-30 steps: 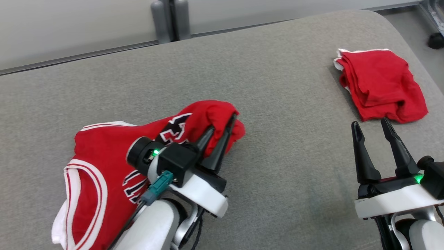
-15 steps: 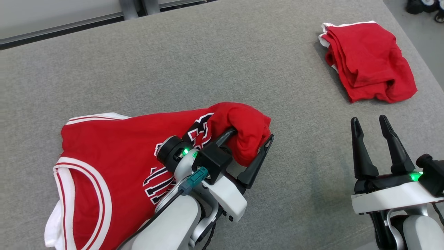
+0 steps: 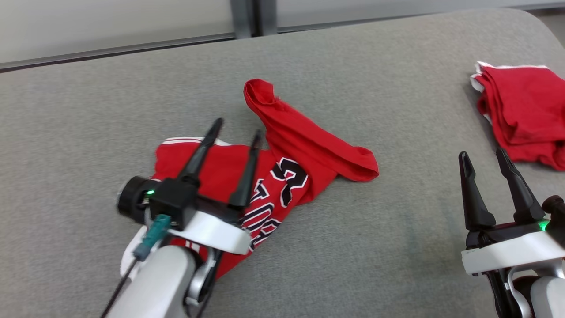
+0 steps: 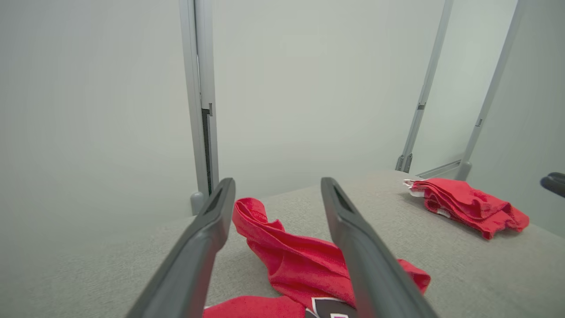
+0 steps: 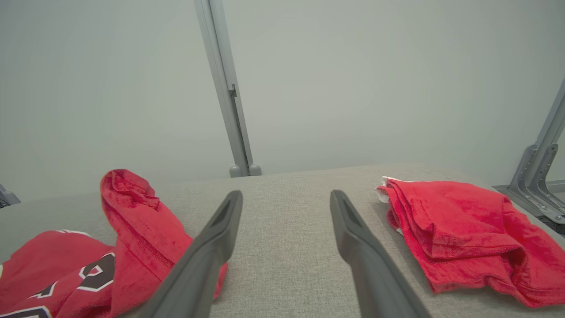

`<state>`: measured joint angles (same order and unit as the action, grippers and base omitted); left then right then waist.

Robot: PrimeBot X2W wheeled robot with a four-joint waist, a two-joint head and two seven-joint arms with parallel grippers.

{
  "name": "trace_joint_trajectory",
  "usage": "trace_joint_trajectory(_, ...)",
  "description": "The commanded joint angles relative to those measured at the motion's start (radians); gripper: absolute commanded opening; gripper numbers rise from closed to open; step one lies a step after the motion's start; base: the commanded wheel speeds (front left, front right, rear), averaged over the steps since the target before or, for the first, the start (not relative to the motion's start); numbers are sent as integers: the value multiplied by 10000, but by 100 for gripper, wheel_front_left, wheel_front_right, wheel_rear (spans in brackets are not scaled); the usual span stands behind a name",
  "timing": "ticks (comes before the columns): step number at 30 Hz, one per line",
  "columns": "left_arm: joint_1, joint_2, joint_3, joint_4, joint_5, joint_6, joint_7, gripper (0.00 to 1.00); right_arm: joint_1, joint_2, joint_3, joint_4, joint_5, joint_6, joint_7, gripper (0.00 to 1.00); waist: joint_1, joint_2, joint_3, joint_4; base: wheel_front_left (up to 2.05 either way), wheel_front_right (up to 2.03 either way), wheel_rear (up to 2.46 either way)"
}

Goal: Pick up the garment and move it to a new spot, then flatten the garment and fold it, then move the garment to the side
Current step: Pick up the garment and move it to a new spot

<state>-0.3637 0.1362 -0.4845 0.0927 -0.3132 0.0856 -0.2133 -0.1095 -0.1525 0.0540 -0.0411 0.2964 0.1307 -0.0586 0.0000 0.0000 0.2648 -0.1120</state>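
Note:
The garment [image 3: 304, 150] is a red jersey with white trim and black-and-white lettering, lying rumpled on the grey fabric table [image 3: 388, 247]. One twisted end of it reaches toward the table's back and curls upward. My left gripper [image 3: 238, 128] hovers over the jersey's near left part, open, with nothing between its fingers. In the left wrist view the left gripper [image 4: 277, 185] frames the garment [image 4: 291, 260] below it. My right gripper [image 3: 482, 154] stands open and empty at the lower right, apart from the jersey. The right wrist view shows the right gripper [image 5: 287, 194] with the garment [image 5: 132, 221] to its left.
A folded red cloth pile [image 3: 521, 110] with a white edge lies at the table's right side, also seen as the pile [image 4: 463, 205] and the pile [image 5: 459, 225]. A pale wall with grey metal posts [image 3: 247, 17] stands behind the table's back edge.
My left gripper opened and let go of the jersey's bunched end, then drew back over the jersey. The freed end now lies stretched out. The head camera shifted; the right gripper stayed open.

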Motion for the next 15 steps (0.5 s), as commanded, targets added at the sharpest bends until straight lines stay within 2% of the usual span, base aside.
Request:
trace_joint_trajectory(1,238,196,303,-79,-129,174,-99,100,157,-81,-37,-91,-124,0,119,100,0,0,-396,551,0,0,0)
trace_joint_trajectory(8,1007,729,1449,-192,-587,661,-332,100,505,-117,-169,-344,-193,0,419,100,0,0,-824,1218,0,0,0)
trace_joint_trajectory(15,2201,1353,2289,-322,-1072,764,-376,100,1020,-58,-305,-576,-290,0,723,100,0,0,-1346,1654,0,0,0)
